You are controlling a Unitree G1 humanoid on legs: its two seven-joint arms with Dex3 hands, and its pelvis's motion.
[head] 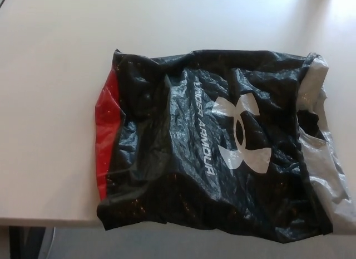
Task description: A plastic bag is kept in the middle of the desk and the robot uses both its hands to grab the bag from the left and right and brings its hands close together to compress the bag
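A crinkled black plastic bag [217, 147] lies flat on the pale desk [55, 103]. It has a white logo and lettering in the middle, a red strip along its left side and a grey band along its right side. Its front edge hangs slightly over the desk's near edge. Neither of my hands shows in the head view, and nothing touches the bag.
The desk's front edge [50, 221] runs along the bottom of the picture, with grey floor below it. A dark table leg [25, 242] shows at the lower left corner. Bright light falls on the desk's far right.
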